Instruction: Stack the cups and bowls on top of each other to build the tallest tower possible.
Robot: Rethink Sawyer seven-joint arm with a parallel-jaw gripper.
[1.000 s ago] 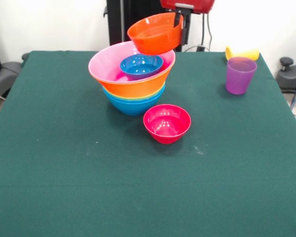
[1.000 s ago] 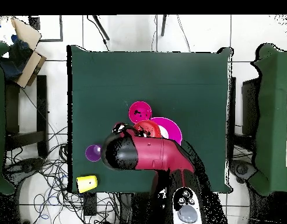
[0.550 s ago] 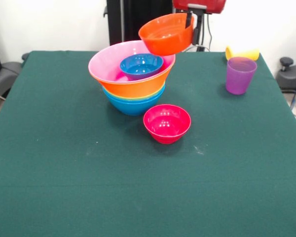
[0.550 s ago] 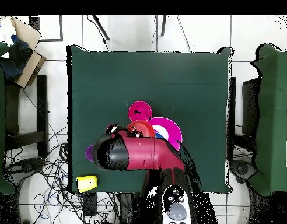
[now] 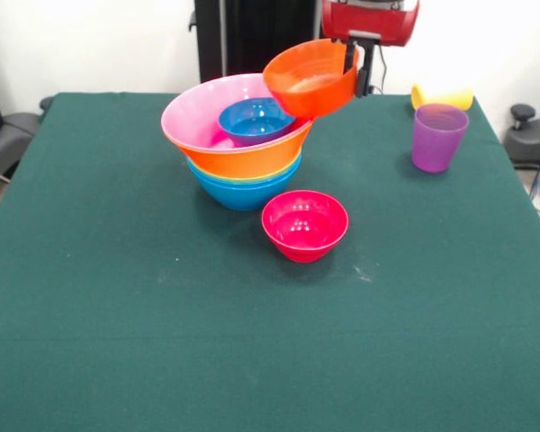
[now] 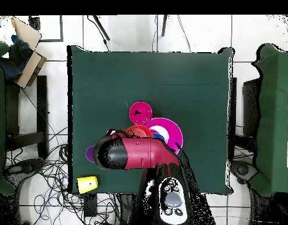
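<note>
My gripper (image 5: 353, 61) is shut on the right rim of a small orange-red bowl (image 5: 308, 79). It holds the bowl tilted in the air, above the right edge of the tower (image 5: 243, 148). The tower is a blue bowl at the base, a wide orange one, then a pink bowl (image 5: 202, 112) with a small dark blue bowl (image 5: 256, 120) inside. A crimson bowl (image 5: 304, 225) sits alone on the cloth in front of the tower. At the right stands a purple cup (image 5: 437, 137), with a yellow cup (image 5: 443, 96) lying on its side behind it. In the overhead view the arm (image 6: 137, 153) hides the gripper.
The green table cloth (image 5: 162, 324) stretches wide in front of the bowls. Overhead, the crimson bowl (image 6: 140, 111), pink bowl (image 6: 170, 130) and yellow cup (image 6: 86, 184) show around the arm. Cables and chairs surround the table.
In the front view the gripper has carried the orange-red bowl to the right and slightly down, and the bowl tilts more steeply. The other bowls and the cups have not moved.
</note>
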